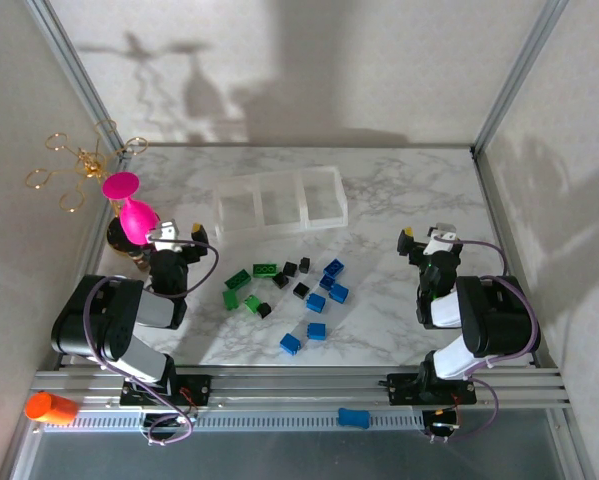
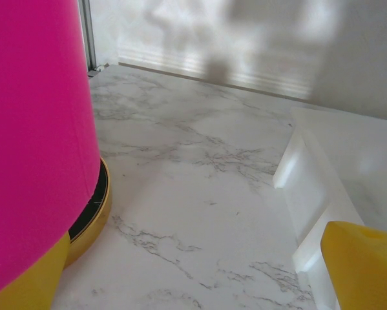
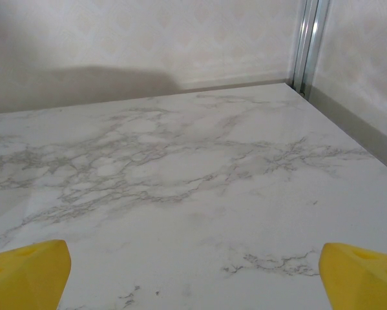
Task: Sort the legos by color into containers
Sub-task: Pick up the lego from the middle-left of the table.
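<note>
The small glossy plastic lego bricks lie loose on the white grey-veined marble tabletop (image 1: 399, 190), between the two arms. The green bricks (image 1: 238, 280) sit on the left of the scatter, the black bricks (image 1: 301, 290) in the middle, and the blue bricks (image 1: 316, 331) to the right and nearer the arms. Some are square, some oblong. Just behind them stands the translucent white plastic tray (image 1: 279, 227), low-walled, with three square compartments in a row, all bare inside.

The left gripper (image 1: 182, 233) hangs beside a smooth magenta vase-shaped object (image 1: 134, 215) on a gold-rimmed base (image 2: 93, 219). In its wrist view its yellow fingertips (image 2: 364, 265) stand wide apart over bare marble, with the tray's corner (image 2: 309, 187) near on the right.

The right gripper (image 1: 426, 238) is well apart from the bricks. Its yellow fingertips (image 3: 25, 271) are likewise spread with nothing between them, and open marble runs to the aluminium corner post (image 3: 306, 45).

An orange cylinder (image 1: 49, 407) rests on the front rail.
</note>
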